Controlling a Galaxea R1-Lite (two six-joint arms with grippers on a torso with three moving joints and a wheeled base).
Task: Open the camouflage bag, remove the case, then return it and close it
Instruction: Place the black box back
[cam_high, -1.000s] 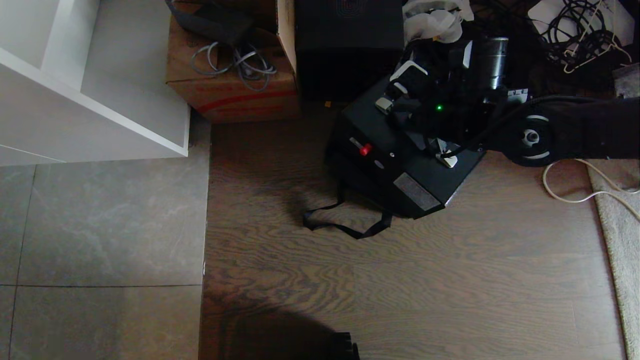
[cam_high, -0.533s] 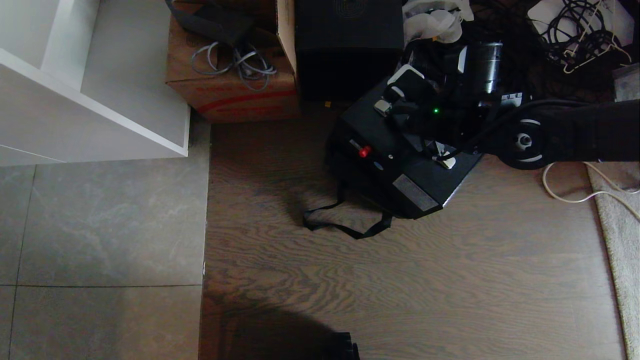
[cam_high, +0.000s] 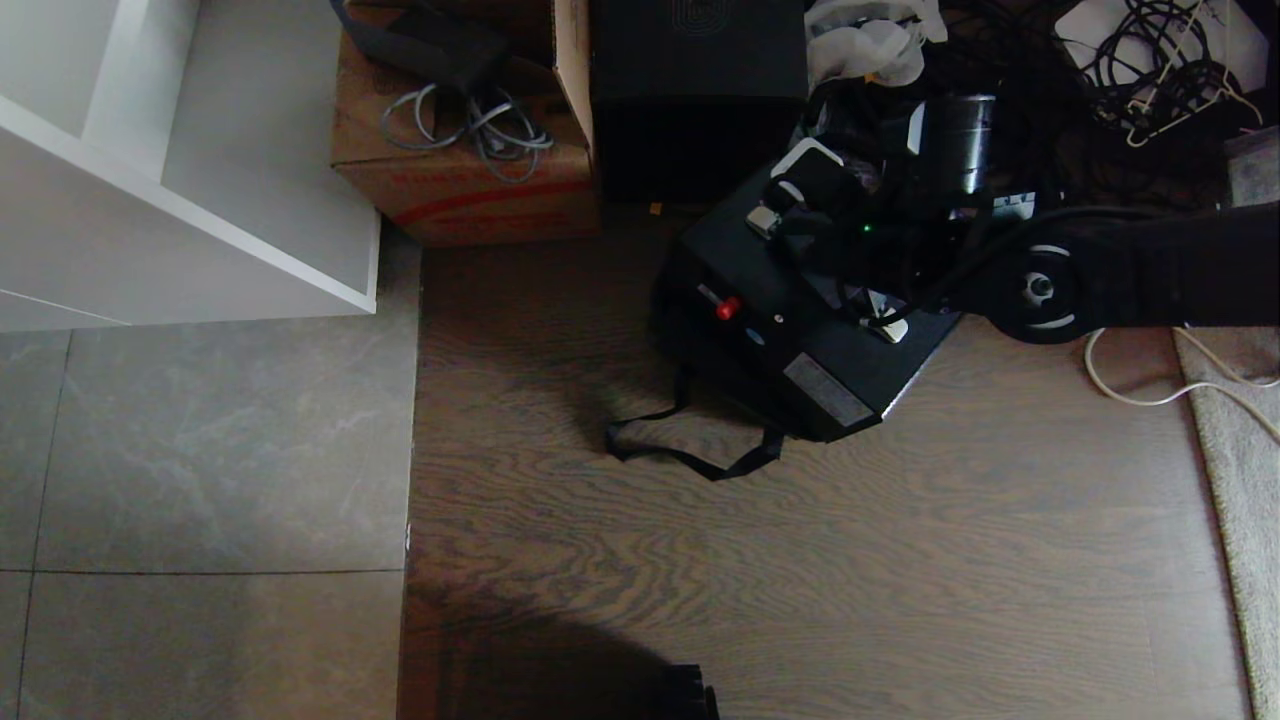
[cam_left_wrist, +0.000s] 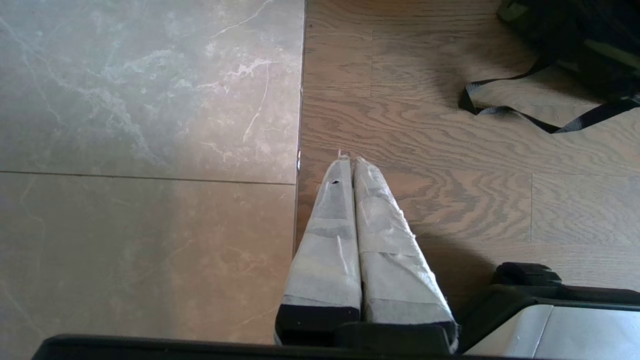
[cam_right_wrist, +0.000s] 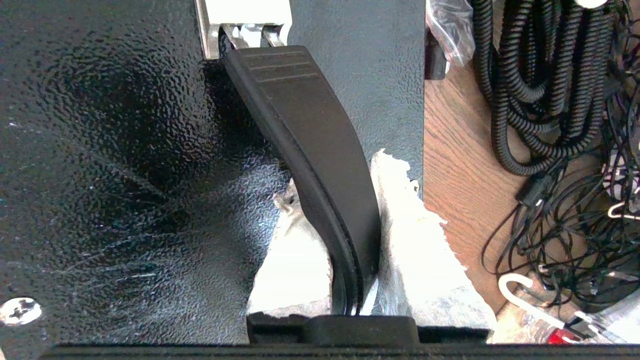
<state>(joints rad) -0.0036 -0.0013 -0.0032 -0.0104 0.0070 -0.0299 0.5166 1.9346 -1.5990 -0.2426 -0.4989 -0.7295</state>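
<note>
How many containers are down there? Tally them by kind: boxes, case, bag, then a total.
cardboard box: 1
plain black box: 1
case: 1
camouflage bag: 1
Total: 4

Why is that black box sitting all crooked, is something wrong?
The case looks tilted because the right gripper is shut on its handle, holding it over the camouflage bag. The bag's strap trails loose across the floor. Nothing looks spilled or broken.
</note>
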